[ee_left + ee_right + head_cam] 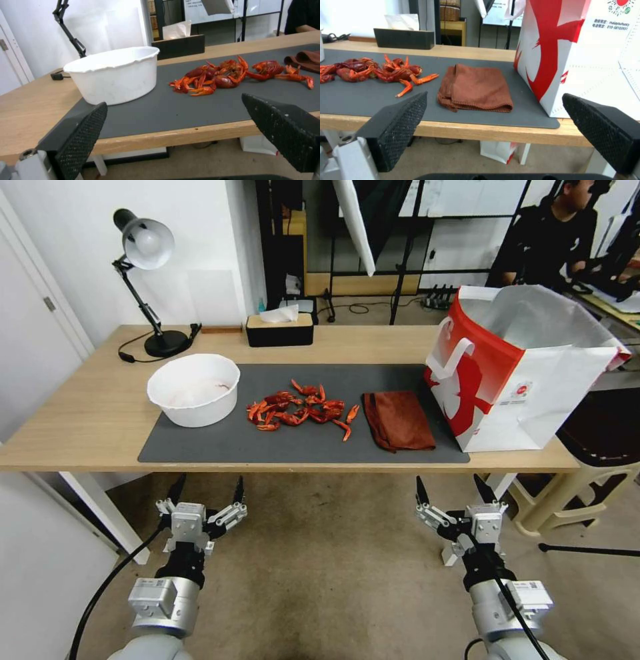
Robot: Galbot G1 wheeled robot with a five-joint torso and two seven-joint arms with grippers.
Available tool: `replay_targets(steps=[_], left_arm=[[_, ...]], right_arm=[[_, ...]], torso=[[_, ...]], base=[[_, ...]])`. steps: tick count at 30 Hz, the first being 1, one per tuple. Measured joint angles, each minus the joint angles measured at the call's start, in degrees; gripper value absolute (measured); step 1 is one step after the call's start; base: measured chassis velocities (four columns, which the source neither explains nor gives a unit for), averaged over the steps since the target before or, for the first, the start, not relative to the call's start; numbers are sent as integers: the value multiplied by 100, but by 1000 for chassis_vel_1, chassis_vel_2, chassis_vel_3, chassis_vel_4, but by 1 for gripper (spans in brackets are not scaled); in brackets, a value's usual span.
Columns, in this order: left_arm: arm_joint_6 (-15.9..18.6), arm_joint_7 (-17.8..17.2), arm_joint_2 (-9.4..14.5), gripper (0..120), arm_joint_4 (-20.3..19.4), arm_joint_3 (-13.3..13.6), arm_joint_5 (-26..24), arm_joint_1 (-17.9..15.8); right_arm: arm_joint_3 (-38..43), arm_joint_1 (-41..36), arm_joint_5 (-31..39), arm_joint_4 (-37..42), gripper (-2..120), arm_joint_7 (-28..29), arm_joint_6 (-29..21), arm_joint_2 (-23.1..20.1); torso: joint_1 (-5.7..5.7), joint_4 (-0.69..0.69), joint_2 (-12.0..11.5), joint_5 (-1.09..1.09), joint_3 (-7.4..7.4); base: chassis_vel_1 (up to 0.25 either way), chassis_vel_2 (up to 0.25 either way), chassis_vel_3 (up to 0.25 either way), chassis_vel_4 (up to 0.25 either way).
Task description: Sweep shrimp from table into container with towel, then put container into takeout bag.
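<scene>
A pile of red-orange shrimp (300,410) (230,75) (373,70) lies in the middle of the dark grey mat on the light-wood table (80,413). To its left stands the round white container (193,389) (113,73). The folded rust-brown towel (399,421) (475,88) lies right of the pile. The red and white takeout bag (527,367) (586,55) stands open at the table's right end. Both grippers are in front of the table's front edge: my left gripper (205,493) (173,125) is open, and my right gripper (455,491) (493,120) is open, each holding nothing.
A black tissue box (279,328) and a black desk lamp (148,280) stand along the table's back edge. A beige plastic stool (587,473) sits by the table's right end. Open floor lies between me and the table.
</scene>
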Motion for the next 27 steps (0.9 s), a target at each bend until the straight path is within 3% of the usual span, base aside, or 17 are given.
replay_targets(steps=[22, 24, 25, 26, 27], left_arm=[[53, -62, 42, 100, -2, 31, -70, -39], [204, -255, 210, 100, -6, 127, -274, -200], [204, -255, 210, 100, -6, 127, -274, -200], [255, -321, 250, 100, -5, 159, -339, -234], [381, -504, 359, 100, -9, 236, -514, -339]], right_arm=[[-39, 12, 18, 17, 100, -19, -138, 3], [-216, 83, 66, 106, 100, -138, -751, 38], [-216, 83, 66, 106, 100, -138, -751, 38], [-286, 109, 86, 136, 100, -187, -968, 48], [-362, 143, 110, 180, 100, -246, -1230, 62]], torso=[[0, 0, 0, -1, 0], [0, -4, 0, -1, 0], [0, -4, 0, -1, 0], [1, 4, 0, -1, 1], [0, 3, 0, 2, 0]], base=[[0, 0, 0, 0], [0, 0, 0, 0], [0, 0, 0, 0], [0, 0, 0, 0], [0, 0, 0, 0]])
